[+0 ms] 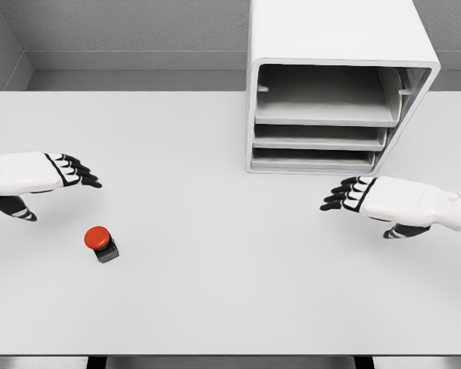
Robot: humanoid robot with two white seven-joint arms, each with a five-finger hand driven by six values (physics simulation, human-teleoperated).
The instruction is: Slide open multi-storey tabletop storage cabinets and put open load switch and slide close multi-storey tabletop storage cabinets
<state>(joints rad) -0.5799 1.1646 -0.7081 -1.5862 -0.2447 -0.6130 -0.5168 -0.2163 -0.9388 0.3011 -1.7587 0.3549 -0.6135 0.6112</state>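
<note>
Load switch: a round red button cap on a small dark square base, standing upright on the white bench in its front-left area, cap facing up. The base sits slightly skewed to the bench edge; the part is too compact to show a clear long axis, and the cap hides most of the base. Storage cabinet: a white multi-storey housing at the back right, well apart from the switch, its open front facing the viewer and showing three stacked grey trays; its top is cut off by the upper edge. Left hand: above the bench just behind and left of the switch, not touching it, fingers extended and close together, holding nothing. Right hand: just in front of the cabinet's lower tray, fingers extended toward the left, holding nothing.
</note>
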